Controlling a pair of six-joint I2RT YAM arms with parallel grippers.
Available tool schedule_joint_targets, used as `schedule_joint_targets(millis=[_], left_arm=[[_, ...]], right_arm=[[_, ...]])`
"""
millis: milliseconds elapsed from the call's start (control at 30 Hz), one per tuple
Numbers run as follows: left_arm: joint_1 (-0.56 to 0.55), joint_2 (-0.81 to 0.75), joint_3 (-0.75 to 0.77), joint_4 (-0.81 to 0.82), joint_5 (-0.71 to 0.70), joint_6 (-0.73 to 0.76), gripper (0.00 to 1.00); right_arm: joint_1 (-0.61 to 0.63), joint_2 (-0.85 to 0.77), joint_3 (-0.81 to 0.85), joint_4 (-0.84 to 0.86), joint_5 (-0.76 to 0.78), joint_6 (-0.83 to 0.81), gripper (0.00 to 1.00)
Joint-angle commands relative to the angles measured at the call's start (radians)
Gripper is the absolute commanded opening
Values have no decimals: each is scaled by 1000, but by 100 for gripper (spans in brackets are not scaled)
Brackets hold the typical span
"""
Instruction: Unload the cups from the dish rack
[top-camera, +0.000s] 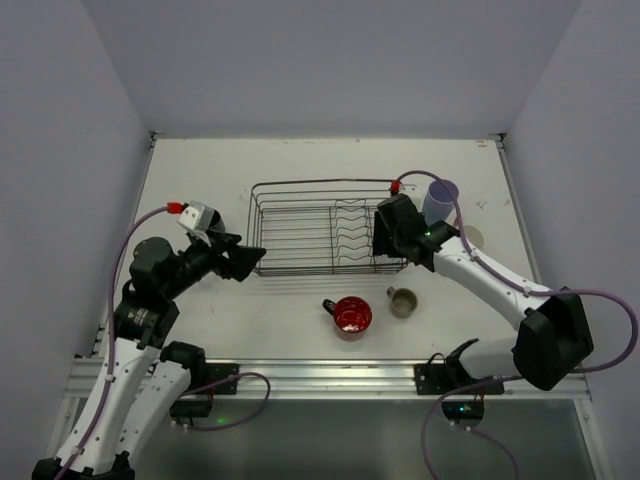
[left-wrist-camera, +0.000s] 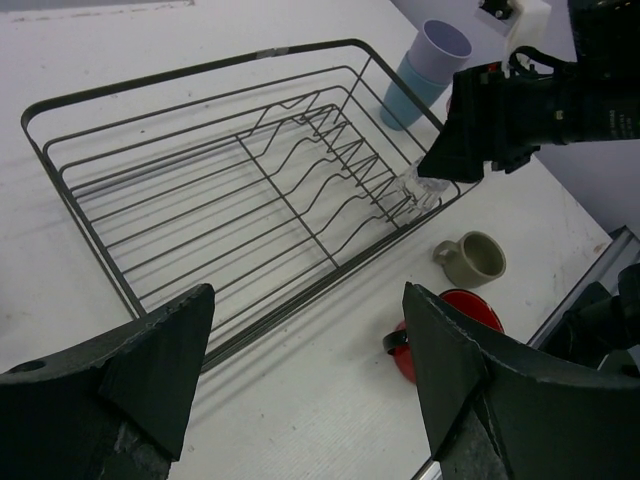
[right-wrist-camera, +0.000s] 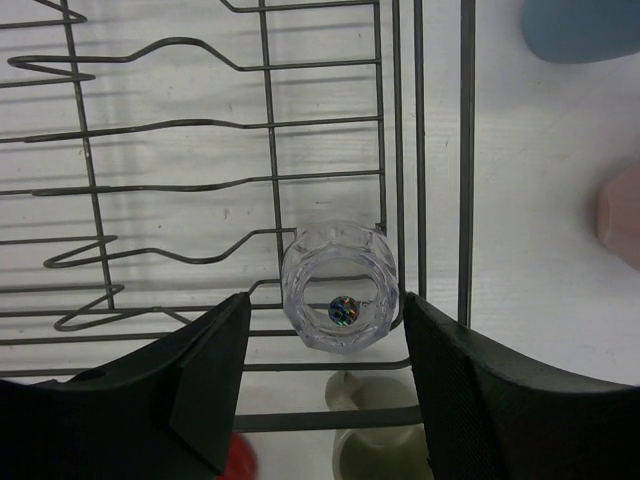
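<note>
my left arm is folded low at the near left corner of the table (top-camera: 220, 320), forearm angled in toward the dish rack (top-camera: 300, 225). my left gripper (left-wrist-camera: 308, 300) hangs just off the rack's near-left end with its fingers wide apart and nothing between them. my right arm reaches from the near right, elbow out over the table's right side, wrist turned down over the rack's near-right corner.

my right gripper (right-wrist-camera: 326, 310) has one finger on each side of a clear glass (right-wrist-camera: 340, 290) that stands upright in that corner, hard against the rack's end wires. one finger looks to touch the glass and a sliver of gap shows at the other. i cannot tell if it is clamped.

open table lies between the rack and my bases, broken only by the red mug (top-camera: 351, 315) and the olive-beige cup (top-camera: 402, 301) beside it. off the rack's far-right corner the lavender tumbler (top-camera: 441, 200) sits nested in the light-blue tumbler (left-wrist-camera: 405, 95).

the top view hides the glass under my wrist. the left wrist view shows it below the right gripper, and the right wrist view catches a pink cup (right-wrist-camera: 620, 225) at its edge.
</note>
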Motion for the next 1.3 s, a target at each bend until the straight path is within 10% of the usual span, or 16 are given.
schedule_joint_targets(millis=[0, 233, 467, 733, 867, 1267], left_arm=[[-15, -18, -4, 22, 7, 26, 80], [-21, -30, -12, 7, 0, 26, 80], [-21, -19, -15, 7, -8, 24, 80], [-20, 7, -13, 14, 0, 10, 81], [-21, 38, -19, 65, 93, -39, 80], [-76, 150, -122, 509, 368, -479, 77]], right_arm=[[8, 47, 53, -52, 64, 23, 67], [8, 102, 52, -37, 94, 21, 77], [8, 154, 44, 17, 63, 11, 66], [11, 110, 49, 71, 86, -3, 23], [23, -76, -11, 178, 94, -40, 18], [24, -539, -355, 754, -568, 193, 12]])
